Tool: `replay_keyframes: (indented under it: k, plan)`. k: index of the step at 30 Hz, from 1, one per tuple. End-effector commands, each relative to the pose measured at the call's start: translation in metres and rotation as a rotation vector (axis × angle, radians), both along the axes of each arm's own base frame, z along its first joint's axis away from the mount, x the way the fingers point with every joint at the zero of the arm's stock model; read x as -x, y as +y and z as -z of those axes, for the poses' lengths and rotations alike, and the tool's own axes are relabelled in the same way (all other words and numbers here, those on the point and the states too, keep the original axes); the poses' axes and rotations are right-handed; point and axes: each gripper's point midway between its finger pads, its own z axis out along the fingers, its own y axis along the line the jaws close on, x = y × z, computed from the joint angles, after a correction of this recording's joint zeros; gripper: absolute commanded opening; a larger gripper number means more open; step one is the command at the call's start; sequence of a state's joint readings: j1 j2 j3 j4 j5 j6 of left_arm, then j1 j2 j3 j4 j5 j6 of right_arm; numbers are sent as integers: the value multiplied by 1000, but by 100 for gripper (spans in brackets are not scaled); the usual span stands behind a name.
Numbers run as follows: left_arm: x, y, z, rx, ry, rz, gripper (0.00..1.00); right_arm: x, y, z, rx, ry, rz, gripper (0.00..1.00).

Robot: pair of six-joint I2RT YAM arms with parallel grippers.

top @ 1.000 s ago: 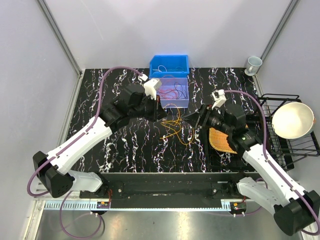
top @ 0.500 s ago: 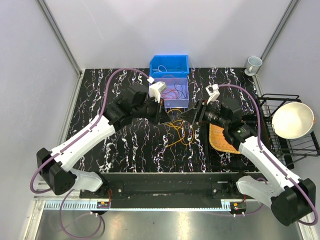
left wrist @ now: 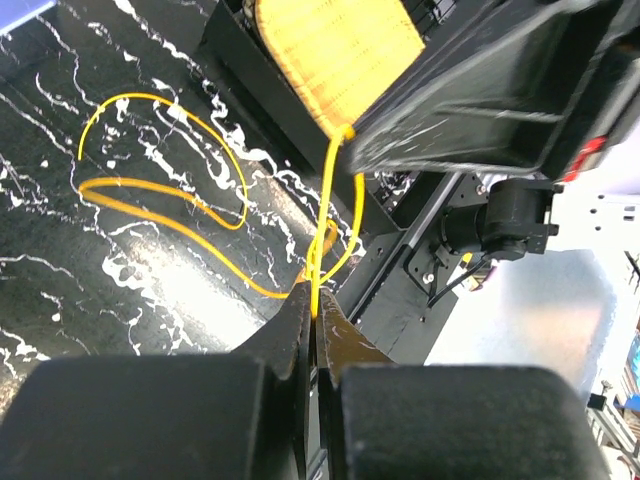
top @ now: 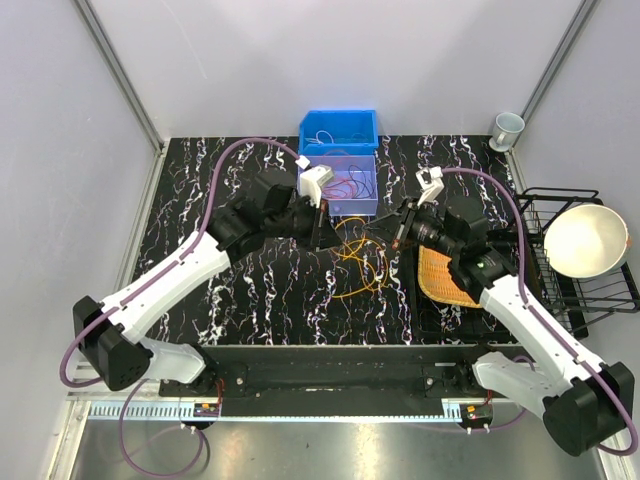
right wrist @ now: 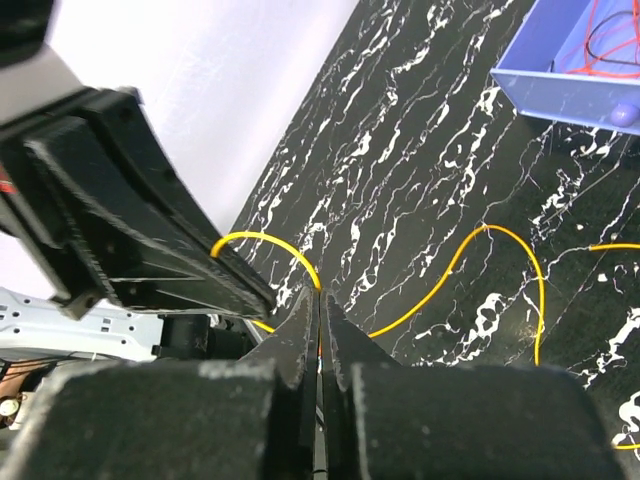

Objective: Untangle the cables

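Over the table, left pincer and right pincer clamp cables.

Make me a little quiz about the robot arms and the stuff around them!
1. True or false: the left gripper and the right gripper are both shut on the yellow cable.
2. Where is the white bowl? A: in the middle of the table. B: on the black wire rack. C: in a gripper.
3. Fill in: the bin farthest from the arms is coloured ____.

Key: 1 true; 2 B; 3 blue.
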State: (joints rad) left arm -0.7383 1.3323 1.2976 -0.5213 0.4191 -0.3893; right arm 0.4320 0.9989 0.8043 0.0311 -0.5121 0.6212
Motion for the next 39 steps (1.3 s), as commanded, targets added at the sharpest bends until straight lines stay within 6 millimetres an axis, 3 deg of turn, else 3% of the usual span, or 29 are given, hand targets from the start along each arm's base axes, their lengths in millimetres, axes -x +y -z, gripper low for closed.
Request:
replay_keyframes:
  k: [1,6,10,11,15,16,18,19,20,22,23,26,33,39]
  plan:
    - [-2,5,-11,22,-72,-16,0,2,-4,-46,-47,-114,23,0]
    - [-15,19,6,-56,-78,-118,1,10,-3,-71,-100,-138,8,0]
    - [-36,38,34,-183,-63,-265,30,16,-3,-93,-160,-145,-2,0]
    - [-41,43,39,-210,-61,-306,48,16,-3,-97,-169,-145,3,0]
    - [-49,71,59,-312,-73,-436,58,7,-6,-104,-178,-82,57,0]
    - [-48,72,51,-279,-100,-445,58,6,-7,-99,-168,-50,71,0]
    - [-42,76,56,-260,-120,-428,59,5,-9,-103,-180,-24,93,0]
    - [-41,71,38,-177,-170,-416,59,4,-9,-105,-185,-15,96,0]
    - [-36,73,51,-180,-180,-391,59,4,-9,-108,-191,-12,100,0]
    - [-36,68,39,-84,-252,-379,61,4,-9,-116,-206,7,104,0]
    - [-33,69,51,-88,-248,-371,61,4,-8,-118,-210,14,104,0]
    - [-28,60,51,-27,-260,-331,61,9,-3,-131,-223,19,55,0]
    - [-23,50,1,137,-479,-243,61,28,24,-149,-200,15,-209,0]
    - [-4,71,-36,140,-630,-199,61,50,37,-153,-180,-4,-443,0]
